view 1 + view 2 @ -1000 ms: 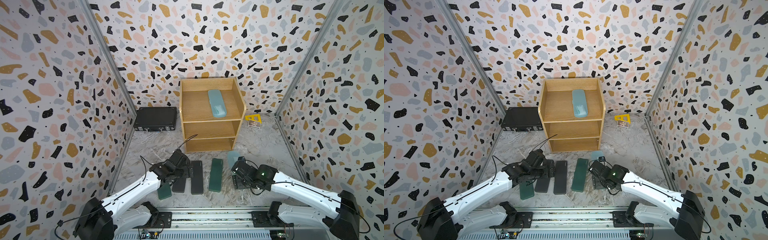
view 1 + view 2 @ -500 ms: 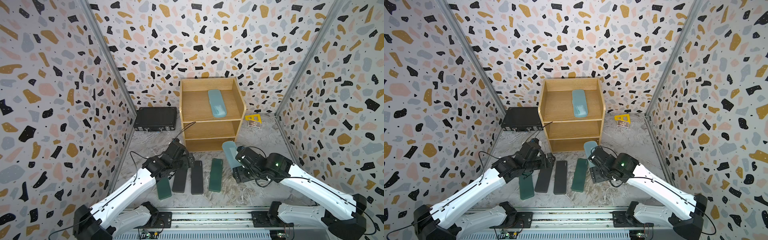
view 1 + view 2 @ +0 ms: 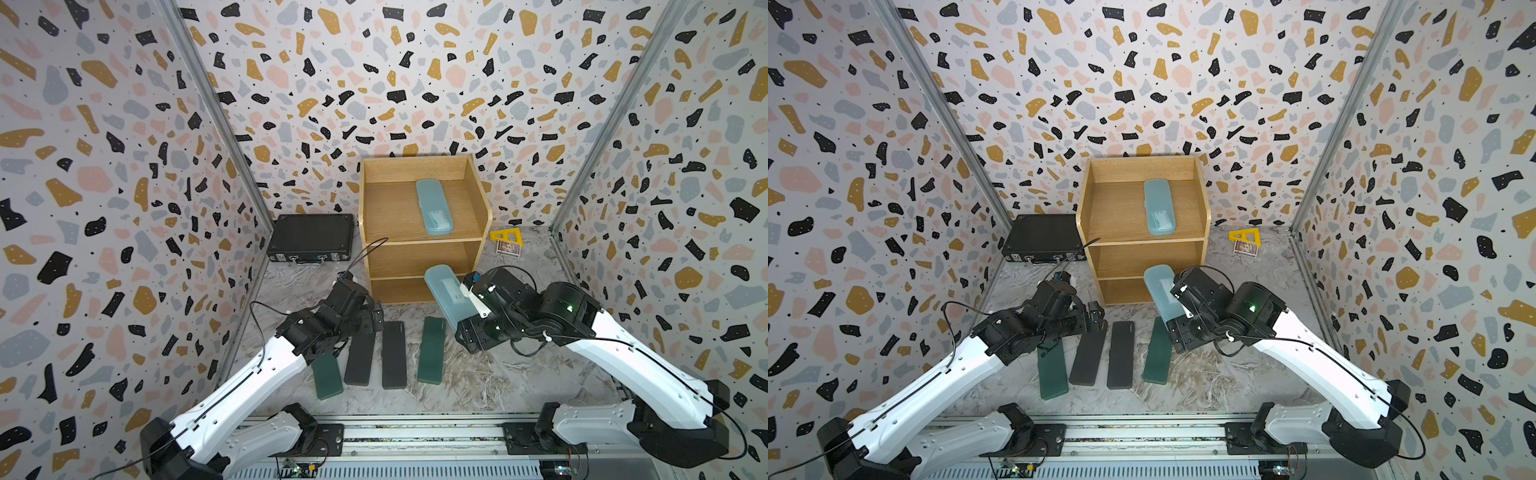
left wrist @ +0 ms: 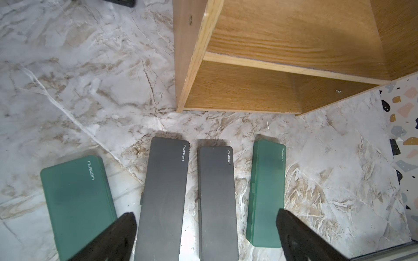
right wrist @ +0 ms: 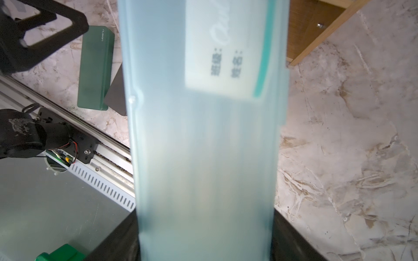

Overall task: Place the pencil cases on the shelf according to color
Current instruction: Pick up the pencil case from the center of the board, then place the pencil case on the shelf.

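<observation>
- Before the oak wooden three-tier shelf (image 3: 478,208), a translucent light-blue pencil case (image 3: 445,291) is pinched by the right gripper (image 3: 471,301), long axis aimed far, toward it.
- Left gripper (image 4: 203,214) fingers are spread, empty.

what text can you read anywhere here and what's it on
"nusign": both dark green flat pencil cases
"nusign": both matte black flat pencil cases
white label on translucent light-blue pencil case: "班级:" and "姓名:"
small printed card beside yellow triangular ruler: too small
</observation>
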Robot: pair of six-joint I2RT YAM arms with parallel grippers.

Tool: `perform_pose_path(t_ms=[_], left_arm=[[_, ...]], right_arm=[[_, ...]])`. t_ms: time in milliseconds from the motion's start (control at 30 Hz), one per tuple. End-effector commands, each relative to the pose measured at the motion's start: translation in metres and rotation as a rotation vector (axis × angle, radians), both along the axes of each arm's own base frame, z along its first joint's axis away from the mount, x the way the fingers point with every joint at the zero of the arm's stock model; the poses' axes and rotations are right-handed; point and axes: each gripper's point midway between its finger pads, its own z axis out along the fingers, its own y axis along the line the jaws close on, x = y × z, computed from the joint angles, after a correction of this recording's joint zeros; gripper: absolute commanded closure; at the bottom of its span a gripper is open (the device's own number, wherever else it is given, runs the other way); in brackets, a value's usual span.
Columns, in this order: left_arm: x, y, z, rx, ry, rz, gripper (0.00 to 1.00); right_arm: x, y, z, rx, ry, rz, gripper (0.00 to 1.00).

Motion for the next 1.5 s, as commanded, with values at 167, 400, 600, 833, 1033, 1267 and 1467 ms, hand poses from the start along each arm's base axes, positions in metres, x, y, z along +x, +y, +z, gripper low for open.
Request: perform_pose_path(t_ms=[167,400,600,833,1033,1267,1467], left_arm=[[0.005,0.004,0.017,0.019,-0.048,0.012,0.00],[0.011,0.016,0.022,0.059,-0.075,0.059,0.00],[0.019,0.022,0.032,0.071,-0.083,0.067,0.00],[0.032,0.028,0.043,0.018,-0.088,0.087,0.00],[0.033,0.025,0.030,0.007,-0.069,0.074,0.00],[0.034,0.018,0.004,-0.005,-0.016,0.051,0.00],[0.032,0.015,-0.004,-0.020,-0.004,0.037,0.00]], right_arm=[[0.008,0.007,0.037,0.019,-0.065,0.050,0.73],[0.029,0.027,0.056,0.037,-0.098,0.055,0.72],[0.057,0.045,0.077,0.084,-0.132,0.046,0.73],[0.093,0.067,0.102,0.146,-0.184,0.031,0.73],[0.134,0.078,0.106,0.149,-0.238,-0.040,0.74],[0.174,0.115,0.101,0.239,-0.275,-0.097,0.74],[0.199,0.133,0.102,0.283,-0.323,-0.138,0.74]])
